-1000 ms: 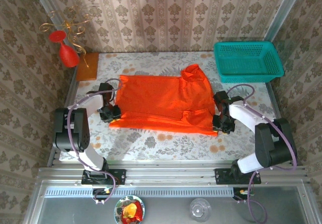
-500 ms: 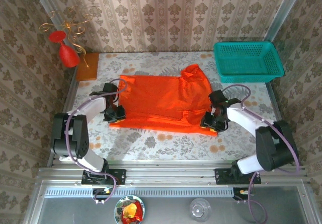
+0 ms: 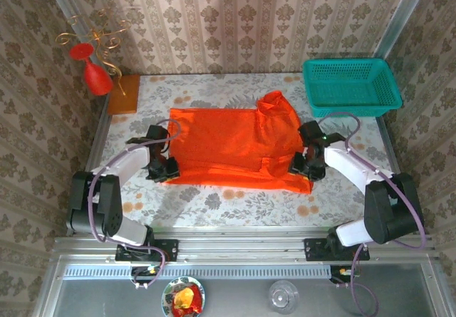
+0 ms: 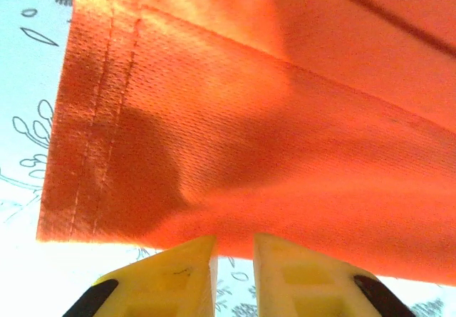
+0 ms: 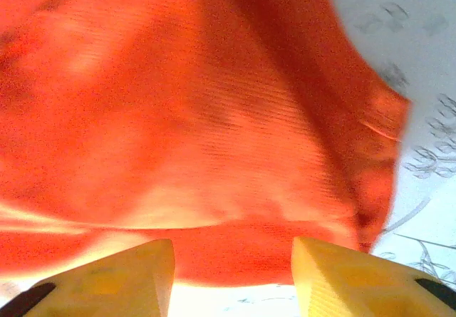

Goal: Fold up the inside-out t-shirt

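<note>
Left pincer (image 4: pixel 234 241) nearly pressed together, empty at a hem corner of the orange t-shirt (image 3: pixel 239 144) on the tabletop (image 3: pixel 214 200); right pincer (image 5: pixel 231 246) spread at the opposite edge

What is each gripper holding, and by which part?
Left gripper is empty at the inside-out t-shirt's near edge, by the left corner; right gripper stands open at the near-right edge, holding nothing.

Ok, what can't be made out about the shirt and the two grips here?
Left wrist view: whether the left gripper touches the t-shirt hem; the cloth edge lies right at its fingertips.
Right wrist view: blur smears the cloth ahead of the right gripper, so layers and seams are unreadable.
Top view: both grippers' jaws are too small to read.
</note>
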You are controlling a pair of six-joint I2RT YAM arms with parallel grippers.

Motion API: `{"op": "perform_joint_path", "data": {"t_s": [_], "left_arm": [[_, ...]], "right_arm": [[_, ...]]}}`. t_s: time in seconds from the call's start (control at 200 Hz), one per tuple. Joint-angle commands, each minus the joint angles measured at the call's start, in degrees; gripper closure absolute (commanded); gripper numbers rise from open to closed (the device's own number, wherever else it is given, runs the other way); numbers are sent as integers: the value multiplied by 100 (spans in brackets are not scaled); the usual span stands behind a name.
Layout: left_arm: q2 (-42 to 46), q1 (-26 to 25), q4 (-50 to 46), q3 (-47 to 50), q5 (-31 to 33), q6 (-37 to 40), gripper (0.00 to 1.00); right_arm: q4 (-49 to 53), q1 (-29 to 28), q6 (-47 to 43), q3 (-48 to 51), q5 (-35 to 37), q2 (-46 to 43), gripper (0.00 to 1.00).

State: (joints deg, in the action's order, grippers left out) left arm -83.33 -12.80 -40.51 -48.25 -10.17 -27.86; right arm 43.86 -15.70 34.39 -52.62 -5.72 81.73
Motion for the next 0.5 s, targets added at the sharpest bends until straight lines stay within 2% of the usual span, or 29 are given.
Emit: {"op": "perform_joint_path", "data": {"t_s": [0.0,0.305,0.495], "left_arm": [[307,-12,-176,-243,-48,-11,78],[381,-12,-64,-291,-145,-36,78],[366,-13,3,-221,-182,-50,78]], "right_arm": [[426,-403,-117,-703,398,239,53],[938,-1301,-47,-2561,1196,2047,50],[1128,-1531,17,-3052,1373,2835,49]]}}
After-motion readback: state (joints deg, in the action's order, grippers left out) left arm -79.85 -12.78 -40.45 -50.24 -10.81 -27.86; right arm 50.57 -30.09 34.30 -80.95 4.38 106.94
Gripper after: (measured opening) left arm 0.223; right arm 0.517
